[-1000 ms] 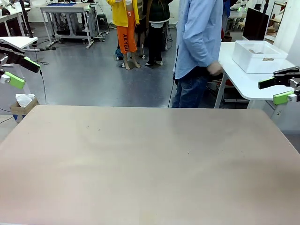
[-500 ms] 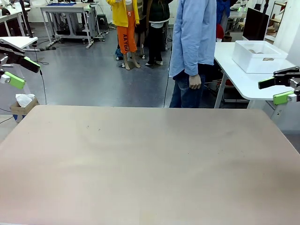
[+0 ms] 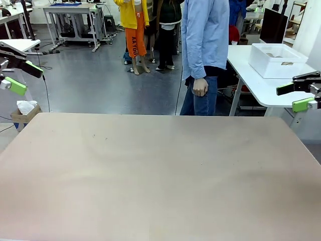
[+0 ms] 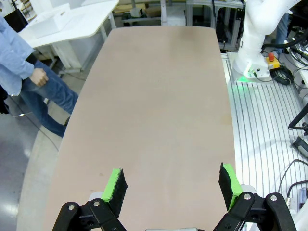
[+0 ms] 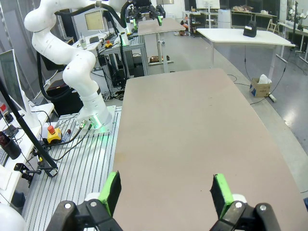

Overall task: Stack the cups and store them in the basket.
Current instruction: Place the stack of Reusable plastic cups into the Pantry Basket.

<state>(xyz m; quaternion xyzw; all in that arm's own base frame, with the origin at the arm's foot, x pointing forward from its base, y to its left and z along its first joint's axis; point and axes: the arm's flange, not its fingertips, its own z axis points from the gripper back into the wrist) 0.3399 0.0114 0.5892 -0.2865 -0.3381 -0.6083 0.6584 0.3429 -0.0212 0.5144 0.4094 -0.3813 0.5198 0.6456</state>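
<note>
- Since earlier, the person [image 3: 204, 50] stepped toward ten o'clock from the basket [image 3: 277, 60].
- Left gripper [image 4: 171, 185] and right gripper [image 5: 166, 190] hung spread, probably awaiting cups.

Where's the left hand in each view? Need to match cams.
Front: left hand at the left edge, upper third, open, beyond the table's far-left corner.
Left wrist: left hand at the bottom edge, fingers framing the table.
Right wrist: left hand top centre, small, past the table's far end.
Shared landmark: the table.

Bright, even overhead light; sharp frames, wrist views bowed at the edges.
</note>
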